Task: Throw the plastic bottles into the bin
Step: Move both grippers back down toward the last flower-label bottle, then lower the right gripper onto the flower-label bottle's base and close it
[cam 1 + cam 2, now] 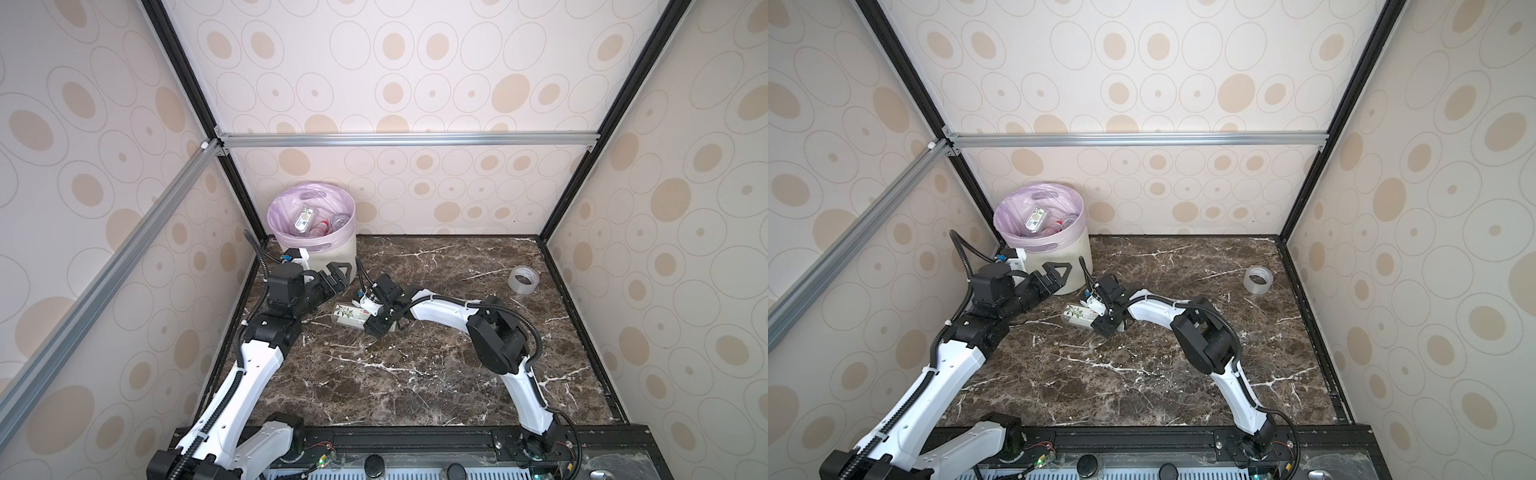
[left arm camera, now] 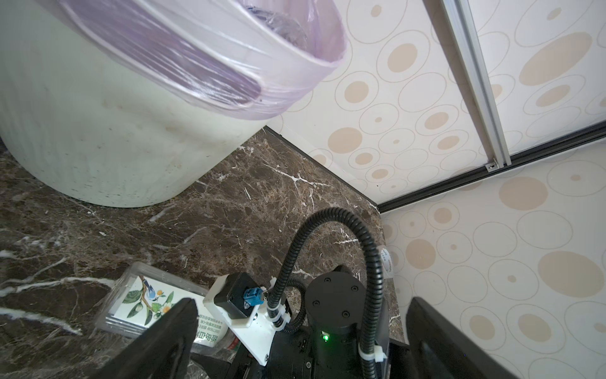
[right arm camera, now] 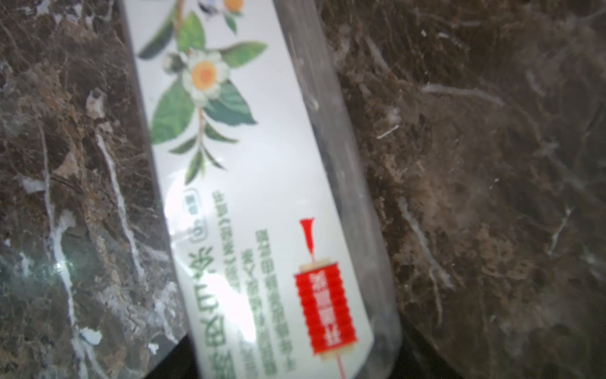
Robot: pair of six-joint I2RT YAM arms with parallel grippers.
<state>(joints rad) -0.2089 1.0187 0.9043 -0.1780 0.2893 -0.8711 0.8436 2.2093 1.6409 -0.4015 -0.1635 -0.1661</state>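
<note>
Flat bottle [image 3: 262, 197] is seen on the table [image 1: 415, 374], left of centre in both top views, straddled by the right gripper [image 1: 372, 322] for pickup; actual pinch cannot be told. The left gripper [image 1: 337, 276] is parked, jaws spread, beside the bin [image 1: 338, 257], likely for clearance.

Both top views are lit brightly & evenly by diffuse light, w/ only faint, soft shadows thrown on the marble tabletop [image 1: 415, 374] beneath the arms, and perspective is stretched toward the corners by the wide-angle lens. The left wrist view is kept fairly sharp, w/ streaky sheen seen on the bag liner [image 2: 213, 65] of the bin [image 2: 98, 131]. The right wrist view is blurred throughout, and a blown-out white glare patch is seen on the bottle [image 3: 262, 197] label.
</note>
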